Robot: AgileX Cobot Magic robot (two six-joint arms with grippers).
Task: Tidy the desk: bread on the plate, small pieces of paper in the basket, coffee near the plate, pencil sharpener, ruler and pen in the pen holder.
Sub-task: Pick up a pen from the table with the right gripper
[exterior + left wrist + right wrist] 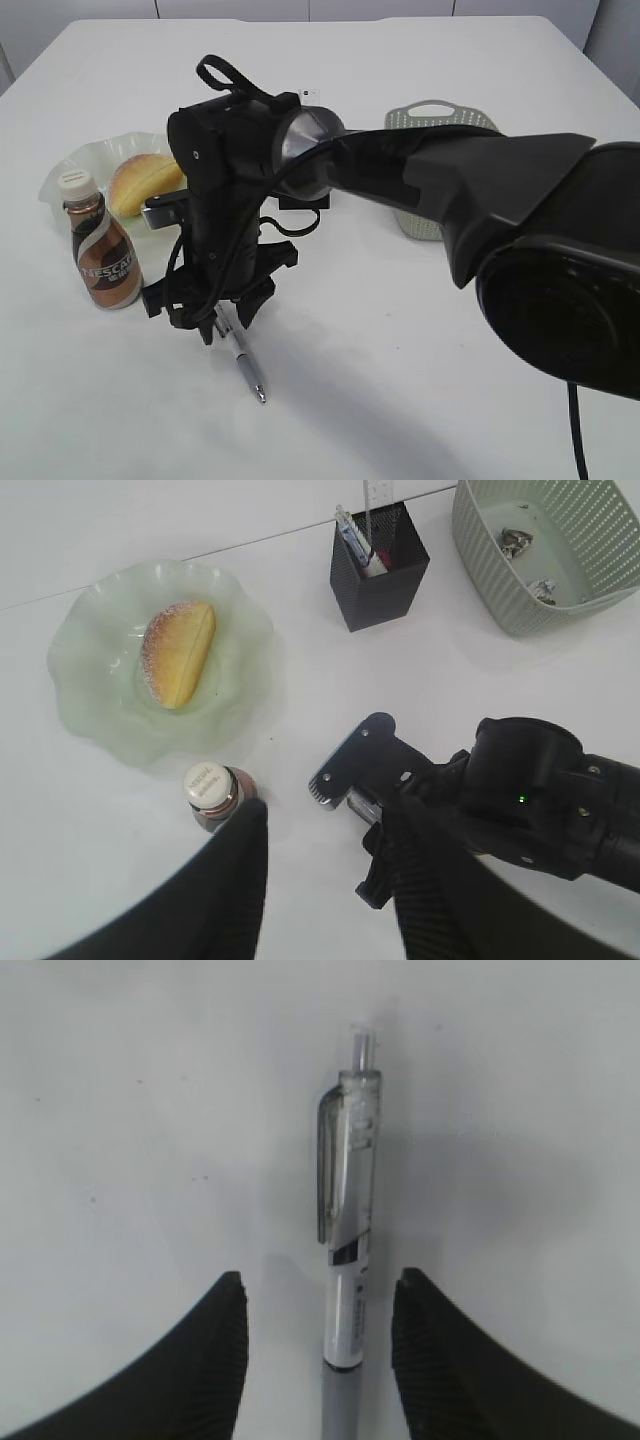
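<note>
step: pen pickup, judged; the pen looks like the last loose item on the desk (420,380)
pen: lies flat on the bare white top, lower centre-left of the exterior view (245,368); in the right wrist view (348,1250) it runs straight up the middle of the frame, clicker and clip end at top, barrel going off the bottom edge
right gripper: (318,1335) comes down over the pen, fingers apart, one pad (215,1345) on each side of the barrel, clear gap both sides, no contact seen
key relation: pen long axis runs along the gap between the fingers, across the closing direction; pen sits about centred, a touch toward the right pad
grasp point: fingers straddle the barrel below the clip, so judged they would close on the mid-barrel
nearer arm: right, directly above the pen; the left is high and back, looking down on the scene
left gripper: (325,880) fingers apart, nothing between them, held high and back, well away from the coffee (212,792)
pen holder: black mesh cup, top centre of the left wrist view (380,570), ruler already standing in it; from the pen it lies up-frame
done already: bread (180,652) on plate (90,710), coffee just beside the plate, paper bits in the basket (500,580)
risk: thin round barrel may roll or tilt when pinched
</note>
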